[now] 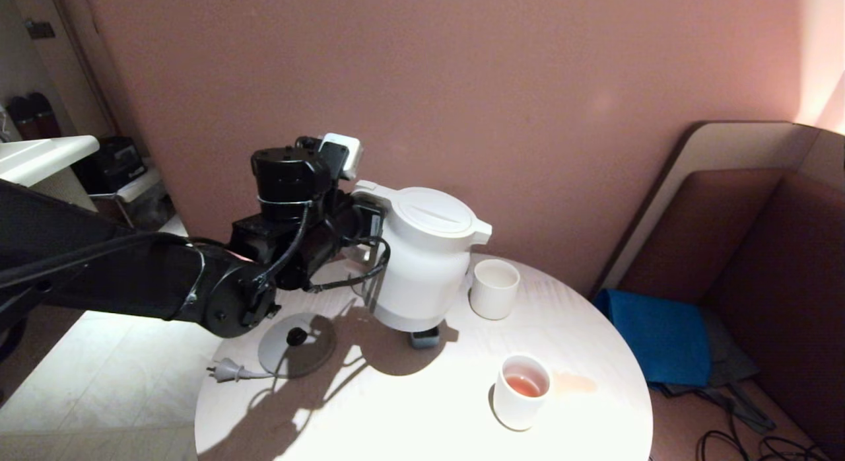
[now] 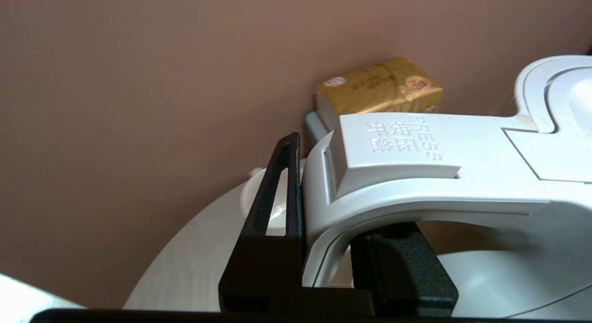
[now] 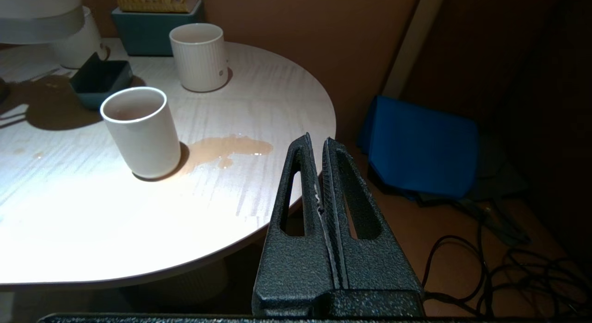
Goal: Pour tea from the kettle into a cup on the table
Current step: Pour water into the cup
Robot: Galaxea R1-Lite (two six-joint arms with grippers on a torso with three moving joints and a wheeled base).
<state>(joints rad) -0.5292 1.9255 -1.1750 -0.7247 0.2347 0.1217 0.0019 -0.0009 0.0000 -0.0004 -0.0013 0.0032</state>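
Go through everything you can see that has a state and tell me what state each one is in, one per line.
kettle: lid shut, lifted off its base.
left gripper: shut on the kettle handle.
right gripper: shut, empty, beside the table.
smooth cup: upright, holds tea.
ribbed tumbler: upright, looks empty.
kettle base: bare, unplugged.
table: tea spilled.

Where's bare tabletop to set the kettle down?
Widest bare patch: near side of the table, between the grey base disc and the smooth cup. Tea puddle lies beside that cup. Crowded under the kettle: dark dish, ribbed tumbler.
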